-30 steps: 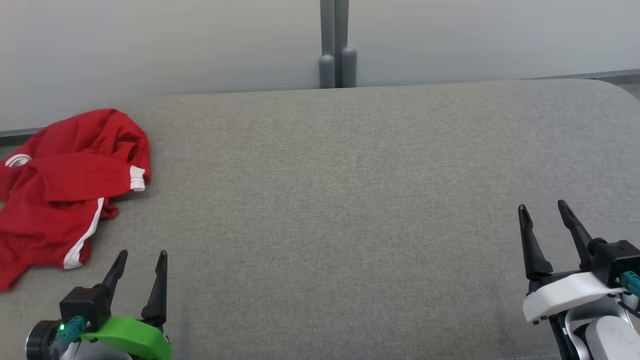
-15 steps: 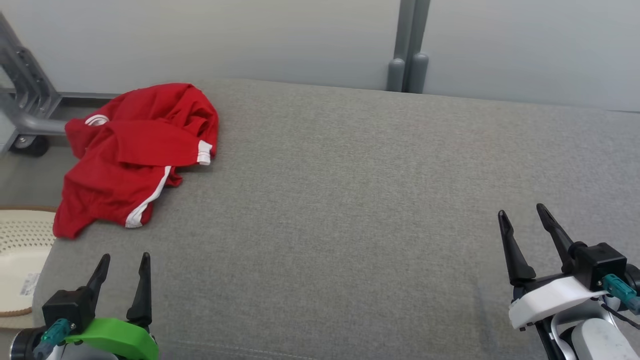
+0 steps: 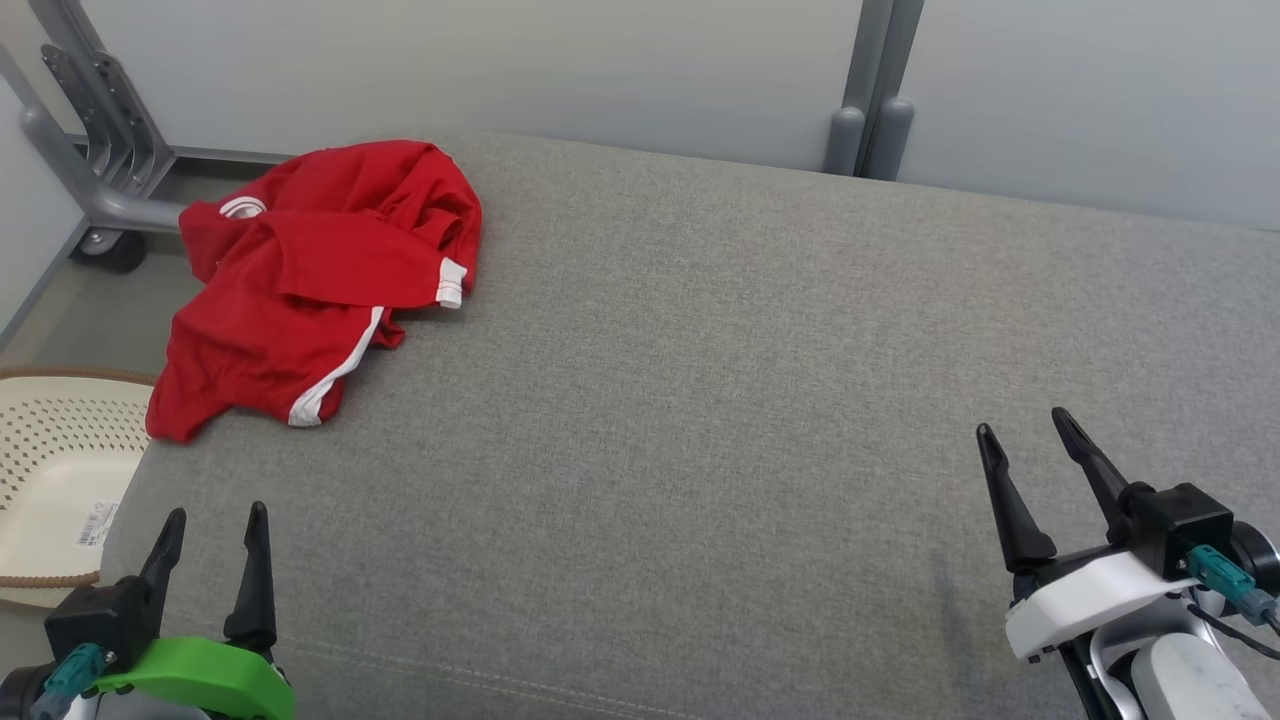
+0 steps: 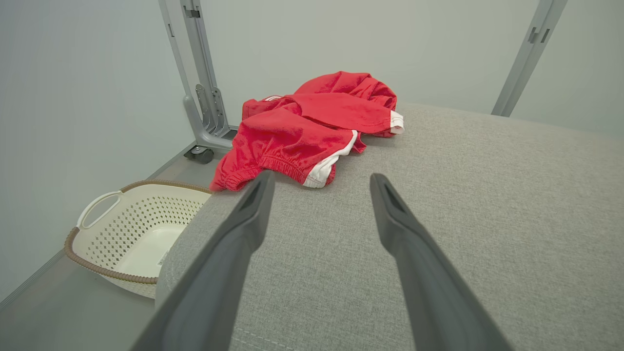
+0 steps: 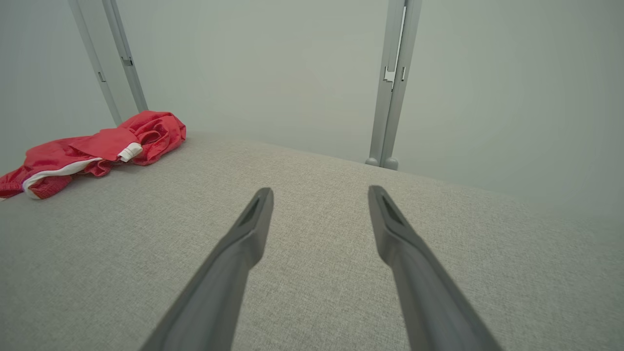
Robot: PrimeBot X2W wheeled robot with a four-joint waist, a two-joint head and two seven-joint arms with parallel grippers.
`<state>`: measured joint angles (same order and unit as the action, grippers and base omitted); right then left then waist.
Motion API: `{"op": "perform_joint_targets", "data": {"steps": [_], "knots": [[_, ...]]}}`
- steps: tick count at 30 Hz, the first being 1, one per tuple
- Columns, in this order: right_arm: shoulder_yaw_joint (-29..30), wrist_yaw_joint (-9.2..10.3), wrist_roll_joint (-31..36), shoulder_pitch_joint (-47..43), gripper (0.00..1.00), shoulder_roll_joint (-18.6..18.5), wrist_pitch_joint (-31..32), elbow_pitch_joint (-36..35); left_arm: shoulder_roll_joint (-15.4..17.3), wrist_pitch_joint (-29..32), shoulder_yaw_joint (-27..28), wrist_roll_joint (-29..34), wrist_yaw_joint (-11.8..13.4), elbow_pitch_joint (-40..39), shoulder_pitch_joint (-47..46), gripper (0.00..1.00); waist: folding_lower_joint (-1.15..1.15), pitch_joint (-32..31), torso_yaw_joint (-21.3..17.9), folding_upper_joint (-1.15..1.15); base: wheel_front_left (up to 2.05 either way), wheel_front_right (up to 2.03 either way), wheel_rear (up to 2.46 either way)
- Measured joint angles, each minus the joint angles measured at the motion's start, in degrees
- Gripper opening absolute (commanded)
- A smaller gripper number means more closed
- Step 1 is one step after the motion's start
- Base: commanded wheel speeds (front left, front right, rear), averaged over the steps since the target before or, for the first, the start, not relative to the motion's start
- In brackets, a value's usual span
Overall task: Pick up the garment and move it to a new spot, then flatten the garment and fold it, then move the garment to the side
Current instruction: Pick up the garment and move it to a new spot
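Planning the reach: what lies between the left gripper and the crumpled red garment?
Bare grey fabric surface separates left gripper from red garment; head view shows it.

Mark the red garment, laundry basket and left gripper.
red garment (image 3: 310, 280), head view, middle of the crumpled heap.
laundry basket (image 4: 126, 229), left wrist view, perforated inner wall.
left gripper (image 3: 218, 510), head view, midway between its fingertips.

Garment (image 3: 300, 290), cushion's far-left corner: bright red, white side stripe, white cuff trim.
Cushion (image 3: 720, 380): mid grey, fine heathered weave.
Basket (image 3: 60, 435), off cushion's left edge: cream, dotted perforation grid, brown braided rim.
Left gripper (image 3: 218, 510): black fingers, green mount.
Right gripper (image 3: 1022, 420): black fingers, white mount.
Posts (image 3: 865, 90) behind cushion: grey.
Wall (image 3: 500, 60): pale grey.
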<state>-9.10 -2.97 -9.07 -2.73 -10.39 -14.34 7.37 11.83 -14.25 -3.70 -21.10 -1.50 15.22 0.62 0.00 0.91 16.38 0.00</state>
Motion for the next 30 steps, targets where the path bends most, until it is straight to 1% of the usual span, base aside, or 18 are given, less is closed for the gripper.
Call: {"op": "perform_joint_targets", "data": {"steps": [3, 6, 7, 10, 11, 17, 19, 25, 27, 30], "knots": [[0.5, -0.01, 0.1, 0.2, 1.0, -0.4, 0.0, -0.2, 0.0, 0.2, -0.5, -0.5, -0.1, 0.7, -0.4, 1.0, 0.0, 0.9, 0.1, 0.0, 0.0, 0.0, 0.0], [0.5, -0.07, 0.5, 1.0, 1.0, -1.1, 0.0, -0.8, 0.1, 3.8, -0.6, -2.8, -1.1, 1.4, -2.5, 1.0, 0.0, 2.2, 0.3, 0.0, 0.0, 0.0, 0.0], [0.5, -0.07, 0.5, 1.0, 1.0, -1.1, 0.0, -0.8, 0.1, 3.8, -0.6, -2.8, -1.1, 1.4, -2.5, 1.0, 0.0, 2.2, 0.3, 0.0, 0.0, 0.0, 0.0], [0.3, -0.65, 1.4, 2.7, 1.0, -1.9, 0.0, -1.8, 0.4, 8.2, -0.2, -4.8, -1.6, 1.8, -6.7, 1.0, 0.0, 3.9, 0.4, 0.0, 0.0, 0.0, 0.0], [0.0, -1.07, 2.0, 4.0, 1.0, -2.5, 0.0, -2.3, 1.3, 11.6, 0.0, -6.1, -1.6, 2.3, -9.8, 1.0, 0.0, 5.2, 0.5, 0.0, 0.0, 0.0, 0.0], [-1.2, -1.76, 2.6, 7.4, 1.0, -3.5, -0.1, -3.9, 3.8, 22.5, 2.3, -10.1, -1.5, 3.6, -18.7, 1.0, 0.0, 9.6, 0.5, 0.0, 0.0, 0.0, 0.0], [-1.5, -1.85, 2.6, 8.4, 1.0, -3.7, -0.1, -4.3, 3.9, 25.8, 3.4, -12.1, -1.0, 4.3, -21.3, 1.0, 0.0, 11.1, 0.3, 0.0, 0.0, 0.0, 0.0], [-2.6, -2.57, 3.0, 11.7, 1.0, -4.2, -0.1, -5.0, 5.9, 34.0, 3.6, -13.1, 0.2, 6.7, -25.5, 1.0, 0.0, 15.8, -0.4, 0.0, 0.0, 0.0, 0.0], [-2.8, -2.58, 3.1, 13.0, 1.0, -4.5, -0.1, -5.4, 6.3, 35.5, 3.9, -13.3, 1.1, 7.1, -26.6, 1.0, 0.01, 17.4, -0.8, 0.0, 0.0, 0.0, 0.0], [-2.9, -3.01, 3.1, 15.2, 1.0, -5.1, -0.1, -5.9, 6.7, 37.1, 4.9, -14.1, 1.3, 7.2, -28.9, 1.0, 0.0, 19.8, -1.4, 0.0, 0.0, 0.0, 0.0]]}}
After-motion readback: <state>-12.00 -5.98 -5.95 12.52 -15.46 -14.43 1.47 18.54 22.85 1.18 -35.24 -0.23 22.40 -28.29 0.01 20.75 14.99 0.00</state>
